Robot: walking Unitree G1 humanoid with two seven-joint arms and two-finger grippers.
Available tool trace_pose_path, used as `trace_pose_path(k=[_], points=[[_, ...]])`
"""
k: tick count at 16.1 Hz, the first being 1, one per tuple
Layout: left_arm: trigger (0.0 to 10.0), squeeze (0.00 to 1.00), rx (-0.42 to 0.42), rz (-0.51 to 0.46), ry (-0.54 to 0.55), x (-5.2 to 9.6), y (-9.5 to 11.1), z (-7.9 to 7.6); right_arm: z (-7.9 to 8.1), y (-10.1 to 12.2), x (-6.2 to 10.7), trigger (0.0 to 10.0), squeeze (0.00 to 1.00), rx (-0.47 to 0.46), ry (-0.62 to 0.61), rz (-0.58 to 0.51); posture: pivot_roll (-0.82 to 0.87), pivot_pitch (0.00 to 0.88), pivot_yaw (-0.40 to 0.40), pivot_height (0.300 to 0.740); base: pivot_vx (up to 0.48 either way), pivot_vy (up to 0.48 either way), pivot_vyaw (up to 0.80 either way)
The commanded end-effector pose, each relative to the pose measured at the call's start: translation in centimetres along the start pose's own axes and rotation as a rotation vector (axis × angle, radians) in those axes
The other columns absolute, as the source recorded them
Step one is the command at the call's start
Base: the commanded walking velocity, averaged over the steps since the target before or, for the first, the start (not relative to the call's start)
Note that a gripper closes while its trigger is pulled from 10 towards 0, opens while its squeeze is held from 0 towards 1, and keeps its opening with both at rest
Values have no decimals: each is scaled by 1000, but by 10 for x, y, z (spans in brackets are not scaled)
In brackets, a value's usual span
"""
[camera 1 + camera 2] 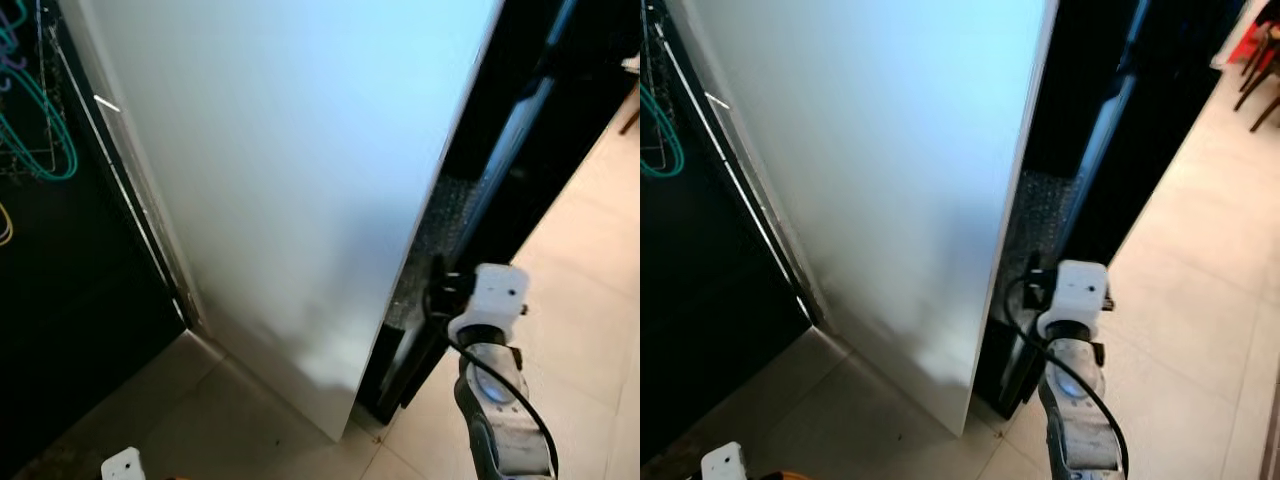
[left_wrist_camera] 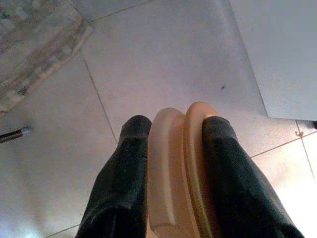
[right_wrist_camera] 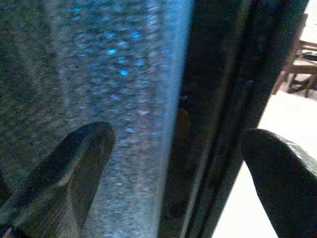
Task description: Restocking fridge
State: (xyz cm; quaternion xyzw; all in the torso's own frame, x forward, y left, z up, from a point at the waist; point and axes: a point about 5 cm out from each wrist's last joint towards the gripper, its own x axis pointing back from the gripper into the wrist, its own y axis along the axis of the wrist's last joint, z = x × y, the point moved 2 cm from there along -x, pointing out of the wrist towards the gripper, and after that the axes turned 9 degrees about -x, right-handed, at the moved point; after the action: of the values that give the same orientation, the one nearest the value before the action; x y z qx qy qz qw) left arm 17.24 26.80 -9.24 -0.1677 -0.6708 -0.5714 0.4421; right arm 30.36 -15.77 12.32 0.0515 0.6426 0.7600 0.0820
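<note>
A: Where's the left gripper (image 2: 171,148)?
B: Low over the tiled floor (image 2: 163,64), near the fridge's foot. Its two black fingers (image 2: 124,183) are closed on a pale orange object (image 2: 178,173), rounded and layered, pinched between them; its rounded end pokes out just past the fingertips. I can't tell what it is.
A: And the right gripper (image 3: 178,163)?
B: Spread wide, nothing in it. It sits right at the edge of the white fridge door (image 1: 290,170), one finger before a sparkly dark panel (image 3: 124,74), the other on the far side of a black frame (image 3: 223,99).
A: The door?
B: Standing ajar, with the right arm (image 1: 495,380) reaching toward the dark gap beside it.
</note>
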Motion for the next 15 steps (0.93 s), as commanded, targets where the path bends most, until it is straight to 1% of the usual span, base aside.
trace_pose_path(k=[1, 3, 7, 11, 14, 15], points=[[10000, 0, -25, 49, -7, 2, -13, 1, -6, 7, 2, 10000, 0, -1, -38, -28, -63, 18, -47, 740, 0, 0, 0], [10000, 0, -57, 51, -9, 2, -13, 1, -11, 5, 3, 10000, 0, 2, -56, -15, -67, 24, -43, 740, 0, 0, 0], [10000, 0, -65, 51, -19, 2, -13, -2, -11, 5, 3, 10000, 0, -4, -60, -12, -70, 23, -39, 740, 0, -442, 0], [10000, 0, -59, 52, -18, 2, -14, -3, -10, 5, 1, 10000, 0, -3, -59, -8, -65, 12, -41, 740, 0, 0, 0], [10000, 0, -59, 54, -17, 2, -15, -4, -2, -1, -4, 10000, 0, 7, 5, 37, -61, 3, -40, 740, 0, 0, 0], [10000, 0, -59, 54, -17, 2, -15, -4, -1, -2, -4, 10000, 0, 9, 8, 42, -61, 3, -40, 740, 0, 0, 0]])
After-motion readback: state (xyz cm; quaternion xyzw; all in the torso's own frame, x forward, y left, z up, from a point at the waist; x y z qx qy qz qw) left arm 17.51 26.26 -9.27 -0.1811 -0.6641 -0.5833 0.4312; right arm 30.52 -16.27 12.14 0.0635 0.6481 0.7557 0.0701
